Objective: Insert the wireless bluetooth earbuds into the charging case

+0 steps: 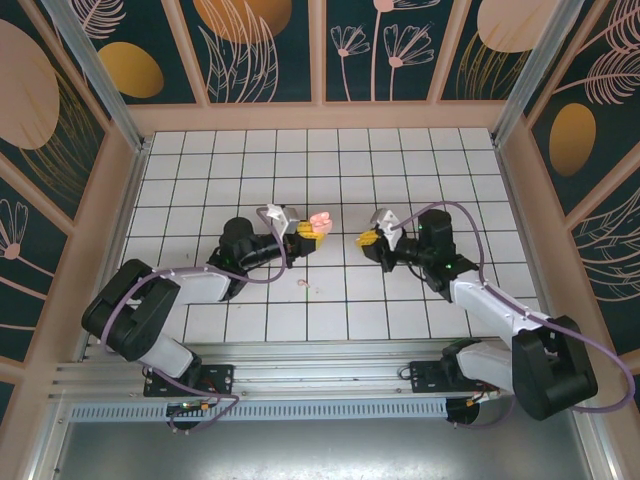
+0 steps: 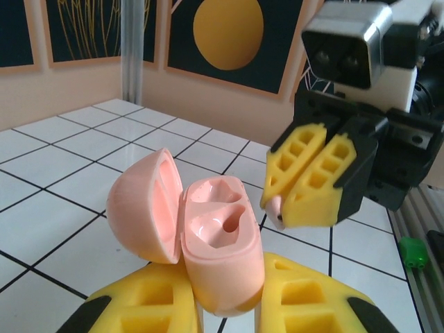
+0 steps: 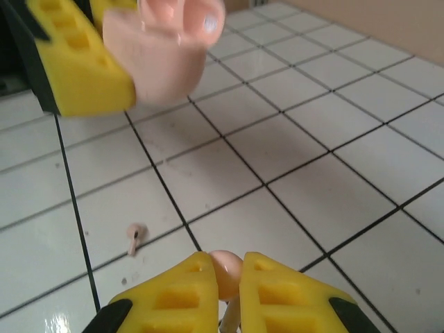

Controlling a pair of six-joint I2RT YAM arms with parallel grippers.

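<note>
Left claw (image 2: 225,295) clenched on the pink charging case (image 2: 222,239), bottom centre of the left wrist frame. I grip the lower body so the lid (image 2: 147,208) can hang open to the left. That leaves both wells facing up toward my other arm, and both look empty.

Right claw (image 3: 225,277) clenched on a pink earbud (image 3: 225,266), bottom centre of the right wrist frame. It's pinched right at the fingertips, with a bit sticking out past the pads, probably so the free end can go into a well.

In the overhead frame both claws sit mid-frame, facing each other. They're near but apart, and both are lifted off the tiled table (image 3: 333,194). Holding the case in the air lets me tilt it to meet the bud. I can't tell which way the stem points.

A second pink earbud (image 3: 137,236) lies loose on a tile, lower left of the right wrist frame, apart from both claws.

My read is that nothing is seated yet. Next comes closing the gap and lining the bud up over a well. A tip-only pinch risks the bud twisting or slipping out on contact.
</note>
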